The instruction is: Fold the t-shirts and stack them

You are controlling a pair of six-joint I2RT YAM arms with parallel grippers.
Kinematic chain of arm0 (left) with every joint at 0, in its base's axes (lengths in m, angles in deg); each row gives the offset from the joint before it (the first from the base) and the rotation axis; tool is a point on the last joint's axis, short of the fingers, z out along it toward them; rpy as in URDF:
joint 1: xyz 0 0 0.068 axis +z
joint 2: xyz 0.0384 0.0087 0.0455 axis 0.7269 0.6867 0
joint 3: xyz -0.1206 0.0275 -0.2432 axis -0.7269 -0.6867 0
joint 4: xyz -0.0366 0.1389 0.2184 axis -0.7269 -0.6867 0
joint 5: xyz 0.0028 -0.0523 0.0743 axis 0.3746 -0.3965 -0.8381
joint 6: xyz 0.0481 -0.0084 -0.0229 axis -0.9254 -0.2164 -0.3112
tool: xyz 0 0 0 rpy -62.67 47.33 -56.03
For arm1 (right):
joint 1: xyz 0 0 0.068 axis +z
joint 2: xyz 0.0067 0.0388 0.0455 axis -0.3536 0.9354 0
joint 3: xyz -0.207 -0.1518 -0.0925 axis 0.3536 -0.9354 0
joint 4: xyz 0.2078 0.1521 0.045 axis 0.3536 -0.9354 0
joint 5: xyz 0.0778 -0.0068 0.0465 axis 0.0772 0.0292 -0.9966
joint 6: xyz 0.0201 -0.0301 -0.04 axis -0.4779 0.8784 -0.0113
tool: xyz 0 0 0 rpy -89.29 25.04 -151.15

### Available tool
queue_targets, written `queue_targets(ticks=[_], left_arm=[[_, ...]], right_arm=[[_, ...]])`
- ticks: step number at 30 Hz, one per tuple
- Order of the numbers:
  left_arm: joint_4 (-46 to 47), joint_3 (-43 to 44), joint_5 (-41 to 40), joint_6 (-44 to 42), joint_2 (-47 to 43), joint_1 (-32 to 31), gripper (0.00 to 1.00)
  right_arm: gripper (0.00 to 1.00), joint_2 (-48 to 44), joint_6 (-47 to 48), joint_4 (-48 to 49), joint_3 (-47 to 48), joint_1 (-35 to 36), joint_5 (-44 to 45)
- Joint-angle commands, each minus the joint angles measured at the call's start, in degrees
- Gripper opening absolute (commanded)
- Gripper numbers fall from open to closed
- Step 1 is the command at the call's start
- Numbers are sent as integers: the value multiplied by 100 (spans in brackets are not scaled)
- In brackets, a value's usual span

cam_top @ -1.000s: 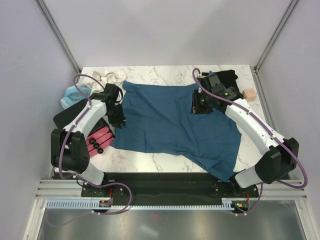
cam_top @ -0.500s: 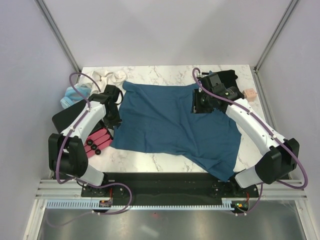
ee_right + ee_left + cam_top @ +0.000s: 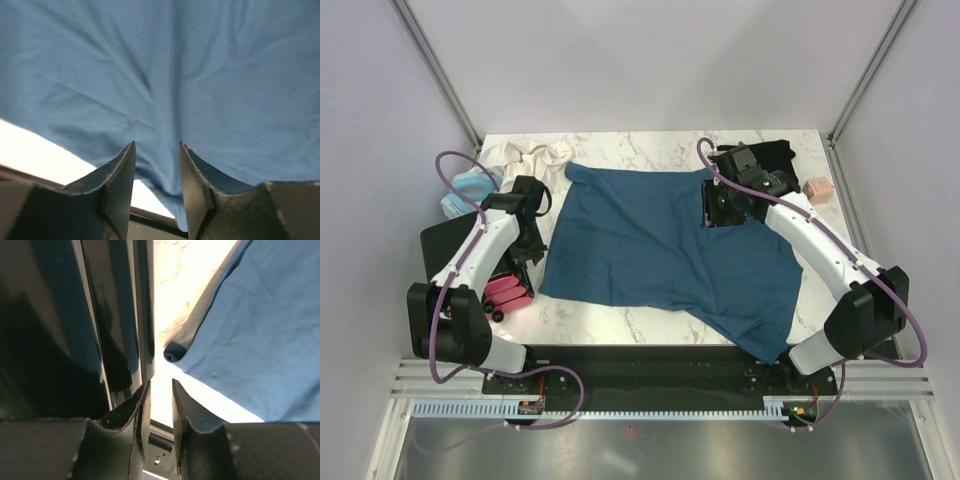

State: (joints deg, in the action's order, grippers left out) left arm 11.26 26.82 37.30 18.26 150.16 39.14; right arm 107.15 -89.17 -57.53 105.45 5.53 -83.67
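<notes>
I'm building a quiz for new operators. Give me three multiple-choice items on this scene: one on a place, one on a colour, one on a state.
1. Where does the black t-shirt lie? A far right corner of the table; B near left corner; C table's middle.
2. What colour is the spread-out t-shirt? A red; B teal-blue; C white.
3. The left gripper is: A clamped on cloth; B slightly open, empty; C gripping a cup.
Answers: 1 A, seen from above at that corner. 2 B, plain in every view. 3 B, bare table shows between its jaws.
</notes>
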Motion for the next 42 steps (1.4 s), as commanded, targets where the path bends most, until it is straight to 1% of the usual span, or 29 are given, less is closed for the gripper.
queue_targets(ticks=[1, 2, 3, 4, 5, 6, 8, 9, 10, 12, 17, 20, 24, 28, 29, 33, 34, 35, 36, 37, 38, 40, 41, 42], left_arm=[[382, -163, 269, -351, -291, 37, 30], [549, -207, 610, -413, -352, 37, 30], [1055, -260, 866, -492, -414, 37, 30], [1287, -382, 1138, -563, -440, 37, 30], [1506, -410, 1672, -563, -380, 37, 30], [1639, -393, 1938, -581, -283, 28, 30], [1763, -217, 2264, -563, 208, -77, 30], [1781, -138, 2292, -581, 349, -138, 30], [1807, -7, 2301, -677, 638, -200, 30], [1834, 99, 2240, -783, 859, -393, 30], [1860, 118, 2143, -1003, 1448, -631, 29], [1930, -14, 2134, -1003, 1554, -754, 29], [1887, -268, 2037, -872, 1651, -833, 25], [1878, -533, 1871, -739, 1572, -833, 24], [1869, -568, 1827, -730, 1590, -833, 23], [1772, -647, 1598, -660, 1765, -833, 19], [1772, -656, 1546, -643, 1809, -833, 18], [1746, -647, 1528, -634, 1827, -833, 15], [1746, -621, 1519, -599, 1844, -833, 13], [1746, -612, 1519, -572, 1845, -833, 12], [1746, -595, 1519, -555, 1888, -833, 10], [1720, -542, 1554, -528, 1958, -833, 6], [1685, -507, 1554, -520, 2020, -833, 2], [1632, -463, 1536, -459, 2047, -833, 2]], right_arm=[[50, 272, 107, -60, 141, -14, 819], [50, 334, 116, -78, 158, -31, 1066], [50, 413, 116, -60, 202, -57, 1381], [50, 631, 133, -34, 307, -92, 1628], [50, 773, 168, 10, 569, -171, 1605], [48, 913, 221, 80, 711, -180, 1535], [48, 1475, 379, 186, 1255, -198, 1315], [48, 1930, 441, 116, 1449, -198, 1271], [48, 2152, 467, 37, 1842, -198, 1114], [47, 2687, 512, -69, 2135, -181, 972], [47, 3322, 441, 63, 2566, -84, 813], [47, 3805, 494, 45, 2987, -58, 734], [45, 4543, 652, -34, 3638, -31, 743], [46, 5010, 696, 1, 4296, 4, 647], [46, 5106, 722, 1, 4394, 4, 620], [43, 5572, 722, -7, 4737, 4, 533], [41, 5634, 722, -7, 4764, 4, 480], [35, 5696, 722, 1, 4781, 4, 479], [32, 5809, 722, 10, 4808, 4, 488], [27, 5863, 722, 19, 4817, 13, 479], [14, 5924, 740, 19, 4851, 4, 471], [1, 6117, 740, 19, 4948, -5, 470], [0, 6240, 723, -25, 4992, -5, 444], [0, 6293, 722, -34, 5097, 4, 435]])
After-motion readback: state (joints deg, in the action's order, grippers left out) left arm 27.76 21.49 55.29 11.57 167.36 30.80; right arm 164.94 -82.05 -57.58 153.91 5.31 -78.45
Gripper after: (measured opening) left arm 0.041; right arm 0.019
